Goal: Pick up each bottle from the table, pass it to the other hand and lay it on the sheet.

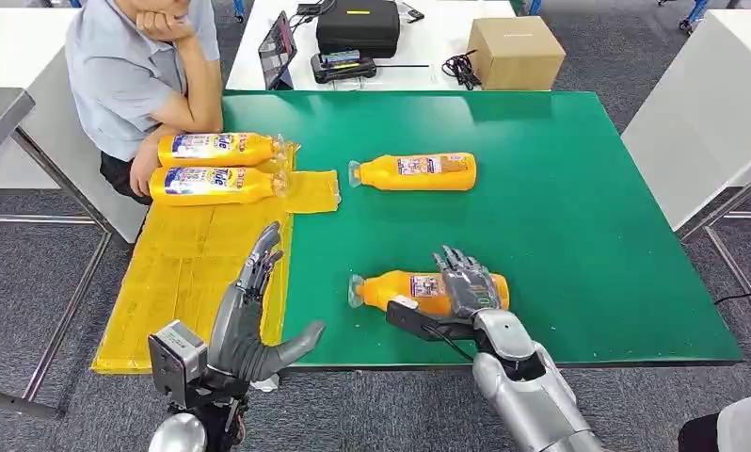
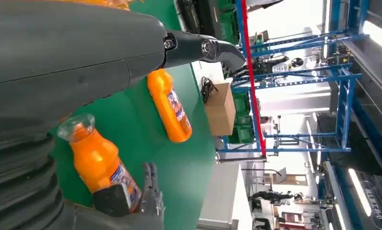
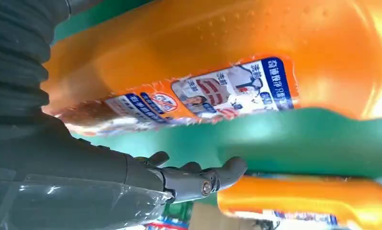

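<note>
The green table (image 1: 579, 207) carries a yellow sheet (image 1: 198, 254) along its left side, the sheet's edge overhanging toward the robot. Two orange bottles (image 1: 219, 149) (image 1: 216, 184) lie side by side on the sheet at its far end, caps pointing right. A third bottle (image 1: 414, 171) lies on the bare green surface near the middle, cap left. A fourth bottle (image 1: 400, 290) lies close to the near edge, cap left; it rests fully on the surface.
</note>
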`<control>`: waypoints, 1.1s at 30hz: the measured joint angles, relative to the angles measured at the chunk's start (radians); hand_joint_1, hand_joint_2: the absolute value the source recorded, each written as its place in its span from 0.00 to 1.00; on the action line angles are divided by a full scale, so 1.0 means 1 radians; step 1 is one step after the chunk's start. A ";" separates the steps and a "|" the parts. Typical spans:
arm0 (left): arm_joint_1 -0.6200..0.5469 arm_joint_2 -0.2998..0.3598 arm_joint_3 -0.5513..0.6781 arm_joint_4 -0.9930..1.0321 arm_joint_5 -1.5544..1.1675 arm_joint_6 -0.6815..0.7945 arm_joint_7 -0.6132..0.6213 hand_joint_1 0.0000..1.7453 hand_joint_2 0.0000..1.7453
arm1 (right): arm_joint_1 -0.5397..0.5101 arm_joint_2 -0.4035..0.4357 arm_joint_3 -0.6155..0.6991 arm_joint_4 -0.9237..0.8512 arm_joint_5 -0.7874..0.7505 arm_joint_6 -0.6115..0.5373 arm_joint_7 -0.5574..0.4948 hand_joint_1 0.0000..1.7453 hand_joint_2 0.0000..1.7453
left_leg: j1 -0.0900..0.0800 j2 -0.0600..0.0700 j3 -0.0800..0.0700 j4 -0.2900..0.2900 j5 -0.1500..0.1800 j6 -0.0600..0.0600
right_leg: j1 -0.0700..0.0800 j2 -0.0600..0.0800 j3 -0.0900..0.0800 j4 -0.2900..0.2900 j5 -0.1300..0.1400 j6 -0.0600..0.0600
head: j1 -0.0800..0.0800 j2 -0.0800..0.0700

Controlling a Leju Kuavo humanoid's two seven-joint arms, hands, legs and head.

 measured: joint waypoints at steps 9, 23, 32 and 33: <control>0.000 0.000 0.000 0.000 -0.001 -0.003 0.003 0.00 1.00 | -0.002 -0.097 0.013 0.008 -0.101 0.087 -0.014 0.00 1.00 | 0.000 0.000 0.000 0.000 0.000 0.000 | 0.000 0.000 0.001 0.000 0.000 0.000 | 0.000 0.000; 0.006 0.000 0.000 0.001 0.007 -0.004 0.005 0.00 1.00 | 0.048 -0.235 0.027 -0.047 -0.157 0.098 0.014 1.00 1.00 | -0.001 0.000 0.004 0.000 0.000 0.000 | 0.000 0.000 0.004 -0.001 0.000 0.000 | 0.000 0.000; -0.001 0.000 -0.001 0.011 0.010 -0.005 0.009 0.00 1.00 | 0.055 -0.249 0.020 -0.051 -0.207 0.067 -0.045 1.00 1.00 | -0.001 0.000 0.005 0.000 0.000 0.000 | 0.000 0.000 0.004 -0.001 0.000 0.000 | 0.000 0.000; -0.004 0.000 -0.002 0.014 0.011 -0.004 0.009 0.00 1.00 | 0.057 -0.247 0.015 -0.049 -0.212 0.053 -0.052 1.00 1.00 | -0.001 0.000 0.005 0.000 0.000 0.000 | 0.000 0.000 0.004 -0.001 0.000 0.000 | 0.000 0.000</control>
